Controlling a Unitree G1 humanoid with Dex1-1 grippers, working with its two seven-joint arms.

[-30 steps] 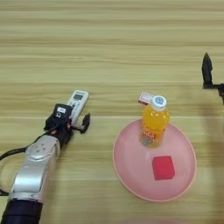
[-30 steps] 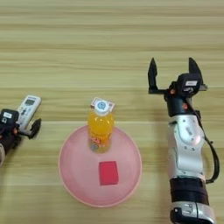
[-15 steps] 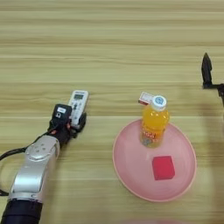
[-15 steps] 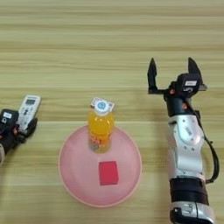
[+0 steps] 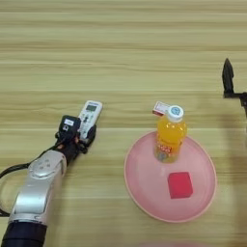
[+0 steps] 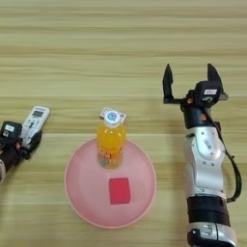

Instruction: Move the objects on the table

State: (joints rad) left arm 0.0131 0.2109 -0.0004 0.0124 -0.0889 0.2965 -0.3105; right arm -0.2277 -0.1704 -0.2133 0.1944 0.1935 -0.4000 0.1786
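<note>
Reaching up from the lower left of the frame, the left gripper [image 5: 83,138] sits at the near end of the remote control [image 5: 89,116], whose long axis runs on up and slightly right — its fingers have closed on it. The right gripper [image 6: 189,83], centre right, is spread wide and empty — well apart from everything.

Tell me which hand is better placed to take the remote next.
Left. The left hand is already at the near end of the remote, fingers closed on it. The right hand hangs open, well off to the right, with the pink plate and orange bottle in between.
</note>
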